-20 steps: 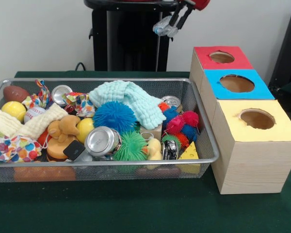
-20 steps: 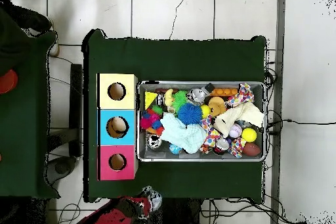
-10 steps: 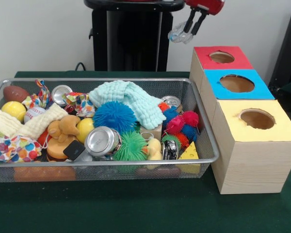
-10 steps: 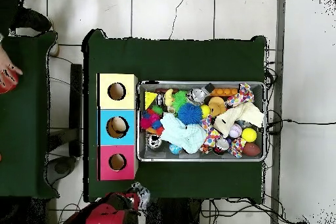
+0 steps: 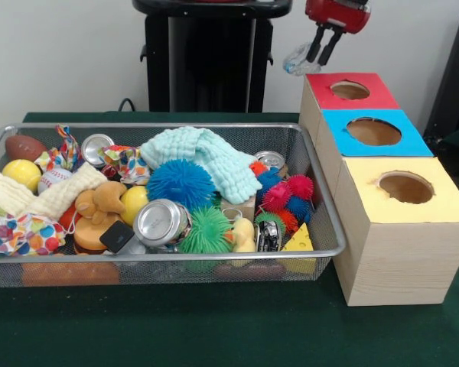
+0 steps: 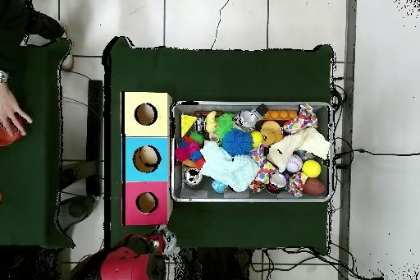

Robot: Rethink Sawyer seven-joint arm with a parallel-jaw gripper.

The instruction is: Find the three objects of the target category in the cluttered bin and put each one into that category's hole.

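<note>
Green surface (image 5: 214, 329), widest thing here; everything sits on it. On it the wire mesh bin (image 5: 321, 199), long and shallow, packed full. Just beside the bin's end, touching or nearly so, a row of three wooden boxes, each with a round hole on top: yellow box (image 5: 405, 229) nearest the camera in the front view, blue box (image 5: 375, 131) in the middle, red box (image 5: 350, 90) farthest.

My claw (image 5: 319, 53) hangs in the air just beside the red box, off its corner on the bin side, above the level of its top. It is clenched on a crumpled clear plastic piece (image 5: 300, 60), pale and see-through, sticking out to the left of the fingertips in the front view. From overhead my arm and the claw (image 6: 164, 240) sit just off the surface's edge near the red box (image 6: 147, 203).

Bin contents, big to small: mint-green cloth (image 5: 206, 157) draped across the middle; cream cloth (image 5: 30, 195) at the far end from the boxes; blue spiky ball (image 5: 180, 183); green spiky ball (image 5: 206, 231); polka-dot fabric (image 5: 23, 233); crushed silver can (image 5: 161, 222) at the front rim, a second can (image 5: 271, 161) by the back wall near the boxes, a third (image 5: 96, 145) farther along; tan plush toy (image 5: 99, 202); cluster of small red and blue spiky balls (image 5: 287, 197); yellow ball (image 5: 21, 173); brown football (image 5: 23, 146); baseball (image 5: 52, 178); yellow cheese wedge (image 5: 298, 240).

A person's hand (image 6: 10, 112) rests on a neighbouring green table (image 6: 33, 170), well apart from the boxes.
</note>
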